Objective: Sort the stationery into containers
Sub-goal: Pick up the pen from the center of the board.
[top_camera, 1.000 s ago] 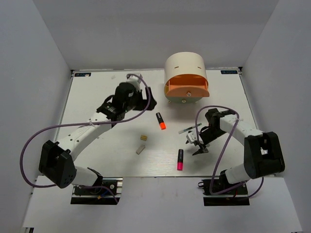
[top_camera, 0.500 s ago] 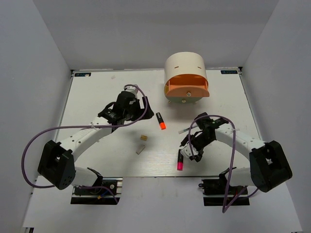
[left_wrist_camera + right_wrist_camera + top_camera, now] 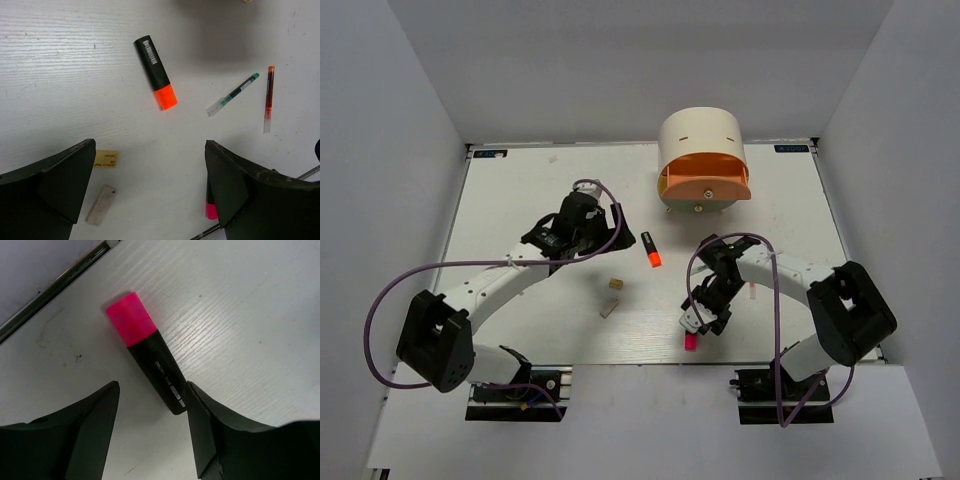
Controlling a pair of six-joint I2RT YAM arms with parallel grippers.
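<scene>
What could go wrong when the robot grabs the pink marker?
The right end effector is open around just the black tail of the pink highlighter, so it might tip or swivel when lifted. The highlighter also lies close to the table edge; a clumsy nudge could roll it off.

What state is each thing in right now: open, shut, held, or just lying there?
Left gripper, open, empty.
Right gripper, open, gripping nothing.
Pink highlighter, lying flat between the right gripper's fingers.
Orange highlighter, lying loose.
Red pen, lying loose.
Orange drawer, looks pulled open.
</scene>
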